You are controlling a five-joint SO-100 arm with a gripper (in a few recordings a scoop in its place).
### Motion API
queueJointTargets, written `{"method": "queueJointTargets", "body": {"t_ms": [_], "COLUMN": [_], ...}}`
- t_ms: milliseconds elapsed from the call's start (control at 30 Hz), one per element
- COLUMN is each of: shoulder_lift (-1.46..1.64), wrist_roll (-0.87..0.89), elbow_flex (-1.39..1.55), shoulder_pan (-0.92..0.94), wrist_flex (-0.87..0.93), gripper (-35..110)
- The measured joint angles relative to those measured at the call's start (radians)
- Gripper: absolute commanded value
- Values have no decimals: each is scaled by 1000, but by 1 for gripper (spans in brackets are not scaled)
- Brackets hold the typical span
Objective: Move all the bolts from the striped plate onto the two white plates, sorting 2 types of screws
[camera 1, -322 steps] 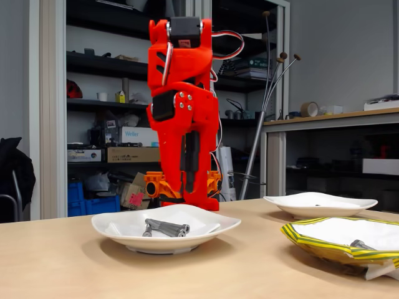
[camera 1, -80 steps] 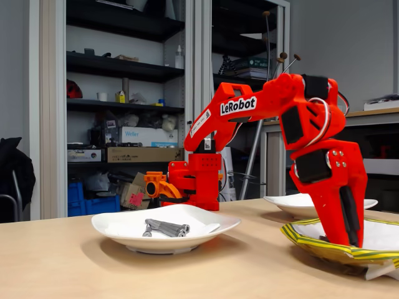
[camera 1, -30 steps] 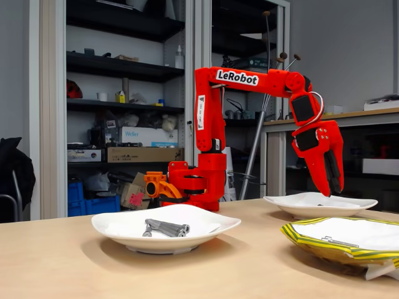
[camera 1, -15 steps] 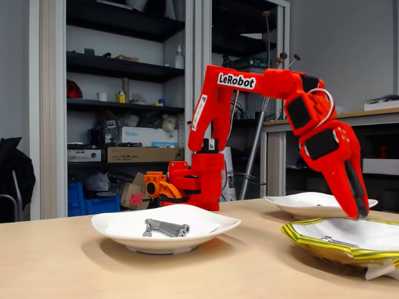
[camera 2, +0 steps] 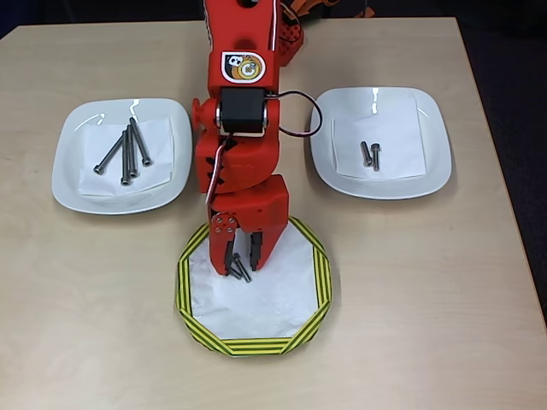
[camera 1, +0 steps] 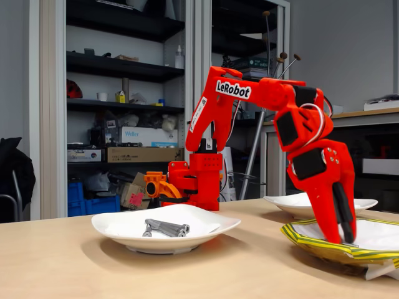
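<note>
- The red arm [camera 2: 239, 111] is reaching down from the top centre of the overhead view, and the gripper [camera 2: 242, 263] is sitting low inside the striped plate [camera 2: 312, 299] at the bottom middle of that frame.
- The fingers are standing a little apart, one each side of the top end of a bolt. Looks like it's not pinching anything, jaws slightly spread.
- The remaining bolts [camera 2: 240, 270] on the striped plate are lying right at the fingertips, in the upper left part of the plate's white inside. Seems to be a couple of them bunched together; I honestly can't tell how many.
- In the fixed view the gripper [camera 1: 341, 233] is pointing almost straight down at the right side of the frame, tips dipping behind the near rim of the striped plate [camera 1: 318, 244], so the bolts there are hidden.
- The left white plate [camera 2: 73, 184] is holding the long bolts [camera 2: 128, 152], about four of them, lying in a loose bundle on a paper square. In the fixed view that same plate [camera 1: 124, 233] is sitting in the lower left centre with the long ones [camera 1: 167, 228] showing over the rim.
- The right white plate [camera 2: 427, 171] is holding two short bolts [camera 2: 370, 155] lying side by side, near the centre of the plate.
- All three plates are sitting well apart on the wooden table [camera 2: 444, 299].
</note>
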Motion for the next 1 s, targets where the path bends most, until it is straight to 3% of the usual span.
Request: {"method": "queueJointTargets", "body": {"t_ms": [433,1000], "shoulder_lift": [-58,-74], "wrist_roll": [6,-34], "elbow_flex": [-84,-327], "shoulder_pan": [2,-5], "wrist_flex": [84,407], "gripper": [0,0]}}
